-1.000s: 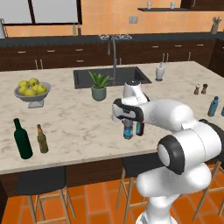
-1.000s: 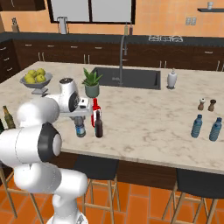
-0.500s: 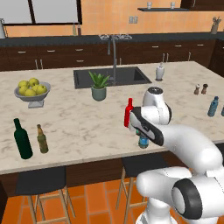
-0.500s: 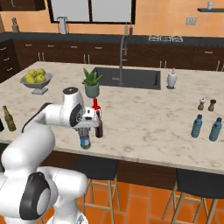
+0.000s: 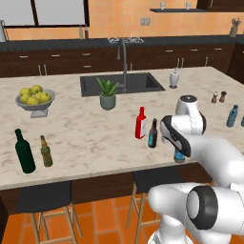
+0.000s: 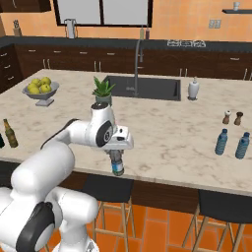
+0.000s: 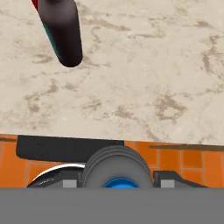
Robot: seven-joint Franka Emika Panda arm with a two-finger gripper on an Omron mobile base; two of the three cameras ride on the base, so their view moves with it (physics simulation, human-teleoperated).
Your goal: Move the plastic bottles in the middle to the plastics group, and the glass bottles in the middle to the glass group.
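My gripper (image 5: 178, 151) (image 6: 116, 156) is shut on the small plastic water bottle (image 5: 179, 156) (image 6: 117, 166), holding it over the island's front edge. Its dark grey top with a blue centre sits between my fingertips in the hand view. The glass bottles stand left of it: a slim red bottle (image 5: 140, 123) and a dark brown bottle (image 5: 152, 134) (image 7: 63, 30). The plastics group, two blue bottles (image 6: 221, 141) (image 6: 242, 145), stands at the far right; one shows in the left base view (image 5: 232, 116). The glass group, a dark green wine bottle (image 5: 24, 151) and an olive bottle (image 5: 45, 151) (image 6: 10, 134), stands at the far left.
A fruit bowl (image 5: 34, 98), a potted plant (image 5: 107, 94), the sink (image 5: 121, 84) with its tap, a white dispenser (image 5: 174, 78) and two shakers (image 6: 232, 118) are on the island. Stools (image 5: 45, 198) stand under the front edge.
The arm has swung right along the island's front edge with the water bottle in its grip, away from the red and brown bottles. The other bottles have not moved.
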